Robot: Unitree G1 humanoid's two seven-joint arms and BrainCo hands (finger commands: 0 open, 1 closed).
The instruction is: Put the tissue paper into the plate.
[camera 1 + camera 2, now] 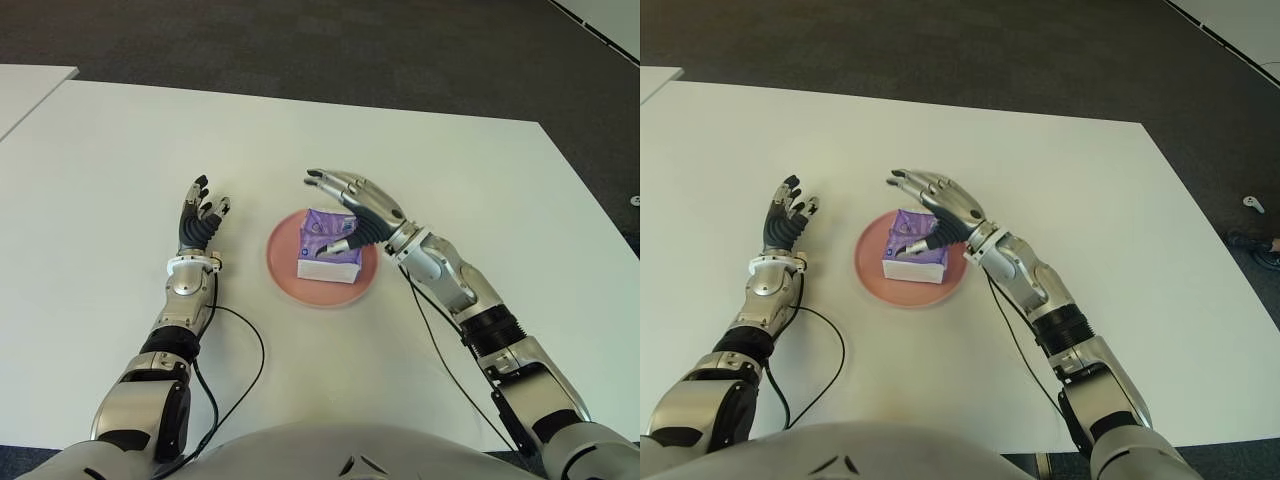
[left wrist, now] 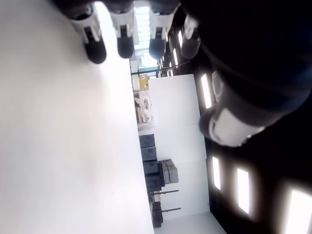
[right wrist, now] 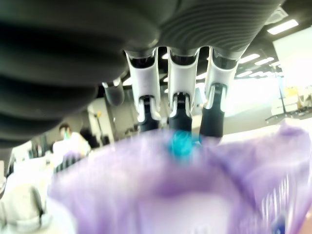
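Note:
A purple and white tissue pack (image 1: pixel 330 255) lies inside the pink plate (image 1: pixel 280 265) at the middle of the white table (image 1: pixel 120 150). My right hand (image 1: pixel 340 210) hovers over the plate's far right side with its fingers stretched out flat and spread, holding nothing. Its thumb points down over the pack; whether it touches is unclear. In the right wrist view the long fingers (image 3: pixel 178 105) extend straight above the blurred purple tissue pack (image 3: pixel 185 190). My left hand (image 1: pixel 203 215) shows to the left of the plate, fingers relaxed and pointing away, with nothing in it.
A black cable (image 1: pixel 250 350) loops on the table near my left forearm. Dark carpet (image 1: pixel 300 40) lies beyond the far table edge. Another white table (image 1: pixel 25 85) shows at the far left.

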